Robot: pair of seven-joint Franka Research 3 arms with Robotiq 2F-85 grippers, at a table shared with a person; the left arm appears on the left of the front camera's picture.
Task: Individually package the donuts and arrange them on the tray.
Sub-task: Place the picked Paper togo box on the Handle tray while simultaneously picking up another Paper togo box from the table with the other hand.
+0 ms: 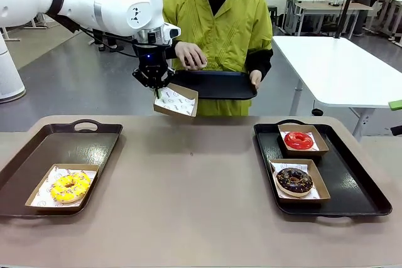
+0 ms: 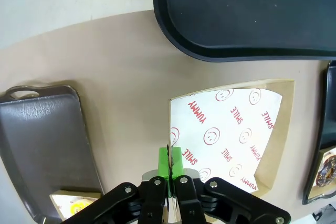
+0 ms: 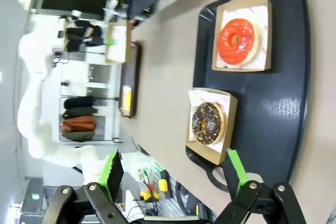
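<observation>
My left gripper [image 1: 157, 90] is shut on the rim of an empty paper-lined box [image 1: 176, 101] and holds it in the air over the table's far edge; in the left wrist view the green pads [image 2: 170, 162] pinch the box's [image 2: 231, 129] left edge. The yellow donut [image 1: 70, 186] lies in a box on the brown tray [image 1: 63, 142]. The red donut [image 1: 299, 140] and the chocolate donut [image 1: 294, 181] sit boxed on the black tray [image 1: 352, 180]. My right gripper [image 3: 175, 174] hangs open in the air to the right of that tray [image 3: 283, 77]. The purple donut is out of view.
Across the table a person in a yellow jacket holds a second black tray [image 1: 217, 85] just behind the lifted box, one hand [image 1: 190, 55] above it. That tray [image 2: 252, 14] spans the top of the left wrist view. Bare tabletop [image 1: 195, 180] lies between the two trays.
</observation>
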